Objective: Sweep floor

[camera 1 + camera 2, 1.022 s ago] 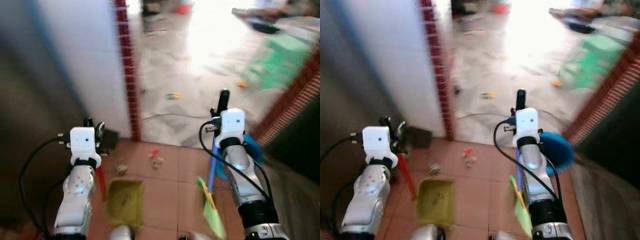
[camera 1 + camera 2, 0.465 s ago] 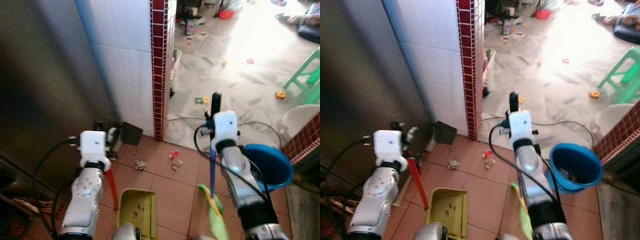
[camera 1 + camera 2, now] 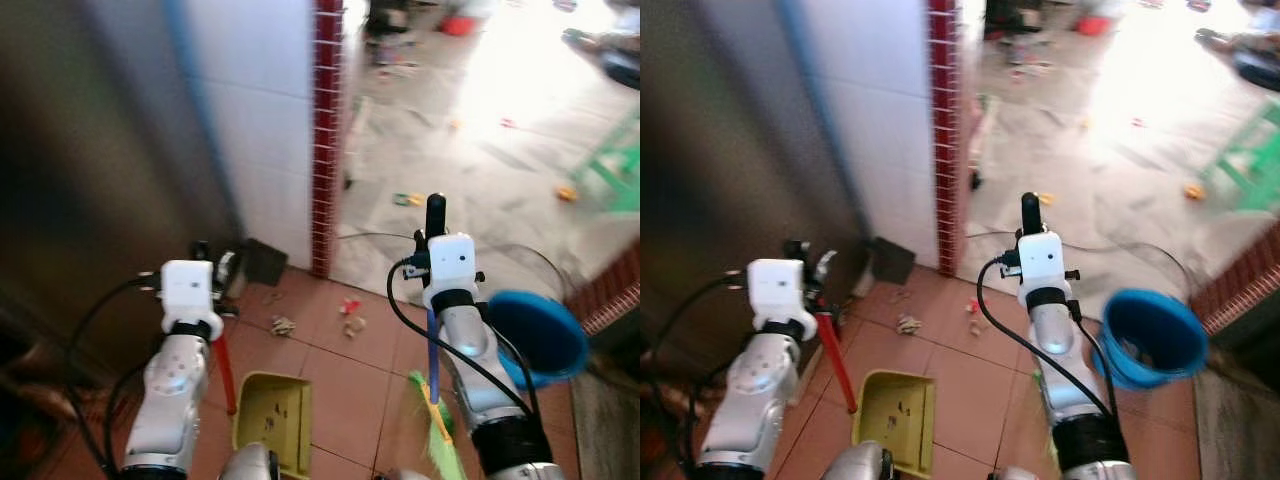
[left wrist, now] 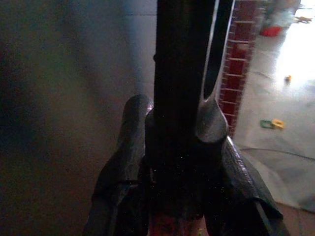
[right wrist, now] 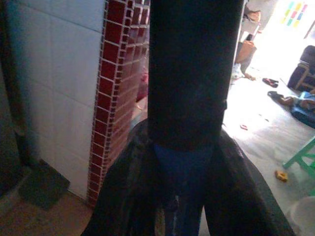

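yellow dustpan (image 3: 272, 420) in left claw (image 3: 208, 262), broom (image 3: 432, 385) in right claw (image 3: 436, 222).

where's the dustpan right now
The yellow dustpan lies on the red tile floor low in the head view, below the left end effector, whose fingers grip its red handle.
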`<state>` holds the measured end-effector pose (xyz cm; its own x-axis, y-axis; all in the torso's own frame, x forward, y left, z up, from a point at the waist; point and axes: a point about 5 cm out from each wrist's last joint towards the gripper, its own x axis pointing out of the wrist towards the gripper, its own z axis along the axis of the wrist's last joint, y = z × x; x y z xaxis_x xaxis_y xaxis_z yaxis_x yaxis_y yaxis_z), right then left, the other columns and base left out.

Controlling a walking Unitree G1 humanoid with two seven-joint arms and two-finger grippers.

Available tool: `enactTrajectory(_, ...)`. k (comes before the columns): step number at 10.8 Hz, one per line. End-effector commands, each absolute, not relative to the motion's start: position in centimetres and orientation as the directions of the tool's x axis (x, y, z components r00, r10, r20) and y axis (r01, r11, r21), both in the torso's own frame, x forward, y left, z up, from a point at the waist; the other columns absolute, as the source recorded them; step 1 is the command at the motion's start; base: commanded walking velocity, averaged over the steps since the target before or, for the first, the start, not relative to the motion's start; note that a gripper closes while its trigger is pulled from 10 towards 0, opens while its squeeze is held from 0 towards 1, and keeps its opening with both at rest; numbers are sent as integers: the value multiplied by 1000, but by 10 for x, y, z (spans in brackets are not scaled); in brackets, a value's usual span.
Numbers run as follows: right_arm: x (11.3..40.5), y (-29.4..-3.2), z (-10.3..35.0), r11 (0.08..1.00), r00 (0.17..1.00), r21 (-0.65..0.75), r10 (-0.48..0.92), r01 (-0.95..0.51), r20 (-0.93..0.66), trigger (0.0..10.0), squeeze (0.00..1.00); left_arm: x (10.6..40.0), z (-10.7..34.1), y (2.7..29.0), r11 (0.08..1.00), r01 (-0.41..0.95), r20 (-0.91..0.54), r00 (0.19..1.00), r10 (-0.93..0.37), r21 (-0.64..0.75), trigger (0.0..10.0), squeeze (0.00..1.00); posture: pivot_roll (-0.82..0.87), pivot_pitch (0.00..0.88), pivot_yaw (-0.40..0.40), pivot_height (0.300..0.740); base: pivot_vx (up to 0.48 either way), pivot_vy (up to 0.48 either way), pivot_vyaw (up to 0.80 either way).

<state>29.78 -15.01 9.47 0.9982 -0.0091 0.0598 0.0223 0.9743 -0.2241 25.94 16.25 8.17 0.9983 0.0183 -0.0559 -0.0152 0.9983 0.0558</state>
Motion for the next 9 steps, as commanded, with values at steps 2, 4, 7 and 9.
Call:
enactTrajectory(2,306,-147,114,964,986,-267,33,11,161,10000,0,264,91,157,999,9,-1,1000,-9,49,10000,0,-30,0,25,740,407,0,0)
enactTrajectory(4,313,-147,126,957,978,-288,29,33,207,10000,0,267,93,152,999,19,10,1000,-19,43,10000,0,-36,0,17,740,428,0,0)
enactTrajectory(7,314,-147,126,954,976,-298,41,25,212,10000,0,265,94,146,999,28,21,999,-29,27,10000,0,-32,0,10,740,432,0,0)
enactTrajectory(9,314,-145,125,952,975,-306,59,9,212,10000,0,266,94,144,999,32,19,999,-33,25,10000,0,-28,0,8,740,444,0,0)
